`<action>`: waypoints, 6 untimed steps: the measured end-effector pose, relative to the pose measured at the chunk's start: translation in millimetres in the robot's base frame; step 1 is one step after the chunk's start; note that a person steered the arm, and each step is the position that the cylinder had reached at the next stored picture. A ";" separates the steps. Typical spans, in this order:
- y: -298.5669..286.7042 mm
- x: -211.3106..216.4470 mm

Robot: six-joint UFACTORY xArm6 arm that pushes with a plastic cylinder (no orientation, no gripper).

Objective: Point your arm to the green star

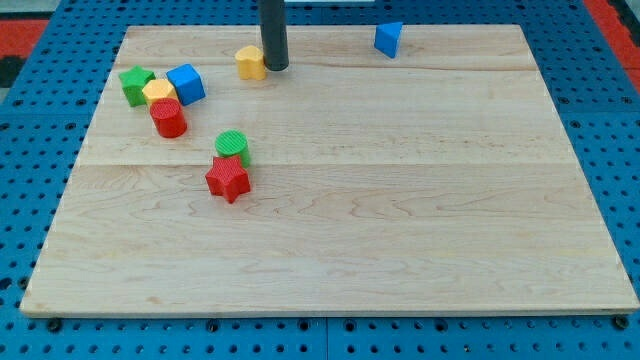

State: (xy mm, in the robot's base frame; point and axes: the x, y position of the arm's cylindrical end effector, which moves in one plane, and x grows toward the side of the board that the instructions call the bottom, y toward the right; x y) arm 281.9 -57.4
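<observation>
The green star [135, 84] lies near the board's left edge toward the view's top, touching a yellow block [158, 92]. My tip [275, 67] stands near the top edge of the board, right beside a yellow block [250, 62] on that block's right. The green star is well to the left of my tip and slightly lower in the view.
A blue cube [186, 84] and a red cylinder [168, 117] crowd the green star's right side. A green cylinder [232, 146] touches a red star [227, 179] below it. A blue block [388, 39] sits at the top right. The wooden board [400, 220] lies on blue pegboard.
</observation>
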 end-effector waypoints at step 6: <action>-188.0 -31.5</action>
